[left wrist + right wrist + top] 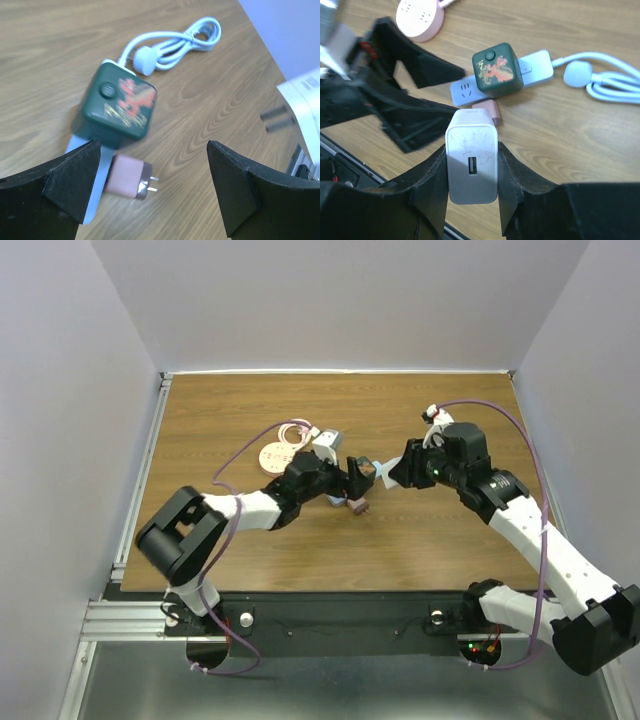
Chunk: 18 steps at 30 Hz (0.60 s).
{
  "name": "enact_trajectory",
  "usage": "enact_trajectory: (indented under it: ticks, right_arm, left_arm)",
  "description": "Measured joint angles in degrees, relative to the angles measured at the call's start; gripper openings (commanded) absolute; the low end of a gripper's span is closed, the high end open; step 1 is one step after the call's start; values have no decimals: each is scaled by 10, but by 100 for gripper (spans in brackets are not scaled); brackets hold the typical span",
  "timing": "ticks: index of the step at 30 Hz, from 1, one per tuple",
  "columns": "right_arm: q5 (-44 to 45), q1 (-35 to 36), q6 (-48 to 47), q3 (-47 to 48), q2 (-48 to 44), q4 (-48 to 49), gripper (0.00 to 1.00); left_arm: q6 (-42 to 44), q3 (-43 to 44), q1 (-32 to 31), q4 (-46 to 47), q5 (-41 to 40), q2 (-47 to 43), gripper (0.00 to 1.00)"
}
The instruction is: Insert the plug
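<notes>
The right jaws are clamped on the white plug — its prongs towards the left jaws, which gape wide and empty — and between the two pairs, on the worktop, lies the light blue power strip carrying a green cube adapter

Brown wood-grain tabletop, walled on three sides. Near the middle lies a light blue flat power strip, with a dark green cube adapter with a red print sitting on top of it. A small pink-brown plug adapter lies on its side just beside the strip, two flat prongs showing. A light blue coiled cable with a round plug lies near the green cube. A round pink socket puck with a pink cord sits further back to the left.
</notes>
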Motion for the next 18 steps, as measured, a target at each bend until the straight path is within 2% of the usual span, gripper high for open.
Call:
enact_trajectory:
  ticks: [5,12,18]
  right_arm:
    - [-7,0,-31,38,21,-5,0]
    - [-81,5,-79,81,102,-8,0]
    - [-78,75,-114,101,181,-19,0]
  left_arm:
    - [23,-30,39,-24,-17,-94,99]
    - [36,-103,98,-63,-42,-169,99]
    - [37,-131,152,-91,-48,-194,99]
